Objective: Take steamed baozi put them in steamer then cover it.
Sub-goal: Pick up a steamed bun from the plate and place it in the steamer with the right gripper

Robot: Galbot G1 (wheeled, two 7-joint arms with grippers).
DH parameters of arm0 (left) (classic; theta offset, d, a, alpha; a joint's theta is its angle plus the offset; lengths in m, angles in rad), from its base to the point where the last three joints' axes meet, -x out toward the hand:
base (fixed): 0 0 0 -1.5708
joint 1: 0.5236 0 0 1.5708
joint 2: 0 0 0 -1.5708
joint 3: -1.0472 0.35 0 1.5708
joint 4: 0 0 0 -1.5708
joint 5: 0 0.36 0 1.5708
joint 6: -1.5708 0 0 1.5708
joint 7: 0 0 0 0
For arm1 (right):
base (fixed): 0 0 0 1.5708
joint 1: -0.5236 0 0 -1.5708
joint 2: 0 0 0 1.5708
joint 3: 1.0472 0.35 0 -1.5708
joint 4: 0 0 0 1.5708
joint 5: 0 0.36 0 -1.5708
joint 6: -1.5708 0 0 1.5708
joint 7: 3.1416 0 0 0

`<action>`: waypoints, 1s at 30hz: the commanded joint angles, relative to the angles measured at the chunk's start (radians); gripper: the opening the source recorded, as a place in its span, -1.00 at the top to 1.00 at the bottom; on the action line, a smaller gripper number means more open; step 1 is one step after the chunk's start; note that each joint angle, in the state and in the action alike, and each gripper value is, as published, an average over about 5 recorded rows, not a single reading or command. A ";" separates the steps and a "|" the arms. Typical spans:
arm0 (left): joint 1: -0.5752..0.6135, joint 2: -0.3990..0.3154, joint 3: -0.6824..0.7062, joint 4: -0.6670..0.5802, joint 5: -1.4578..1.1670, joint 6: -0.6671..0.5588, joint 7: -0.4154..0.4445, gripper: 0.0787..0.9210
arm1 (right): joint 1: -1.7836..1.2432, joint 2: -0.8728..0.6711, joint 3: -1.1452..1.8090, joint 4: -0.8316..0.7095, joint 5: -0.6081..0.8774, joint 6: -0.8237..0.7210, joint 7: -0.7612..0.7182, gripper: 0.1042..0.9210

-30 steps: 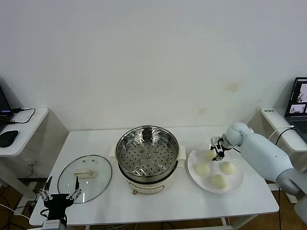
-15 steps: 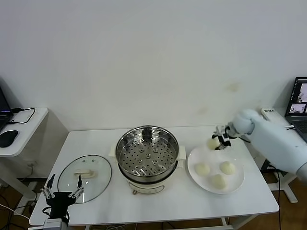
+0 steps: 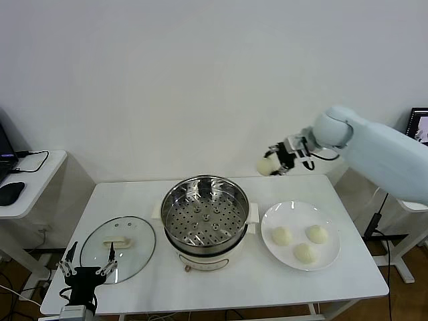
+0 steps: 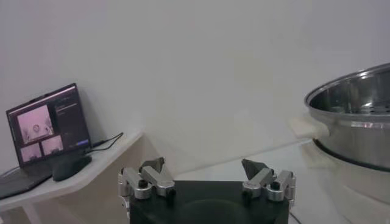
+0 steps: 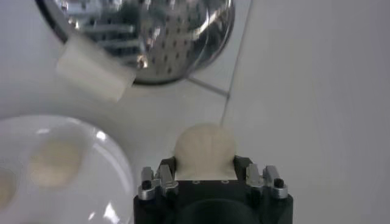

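One steamed baozi (image 3: 265, 164) is gripped in the closed jaws of the right gripper (image 3: 273, 162), held high in the air right of the steamer (image 3: 205, 217). Three baozi (image 3: 281, 235) are left on the white plate (image 3: 330, 258). The left gripper (image 3: 87, 267) is parked, jaws spread, beside the glass lid (image 3: 119, 241).

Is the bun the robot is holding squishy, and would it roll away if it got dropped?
Probably squishy: the steamed baozi looks soft and doughy, bulging between the fingers of the right gripper. Likely light, since it hangs from that pinch alone. Its round shape might roll if dropped, though the baozi on the plate sit still.
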 commanded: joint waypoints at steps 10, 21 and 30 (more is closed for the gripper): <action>-0.008 -0.003 -0.014 -0.011 -0.006 0.002 0.004 -0.77 | 0.022 0.416 -0.198 -0.172 -0.183 0.288 0.021 -0.18; -0.016 -0.007 -0.018 -0.005 -0.009 0.002 0.004 -0.77 | -0.079 0.444 -0.186 -0.296 -0.402 0.407 0.047 -0.18; -0.020 -0.008 -0.016 -0.006 -0.008 0.001 0.005 -0.77 | -0.115 0.475 -0.158 -0.363 -0.482 0.448 0.081 -0.20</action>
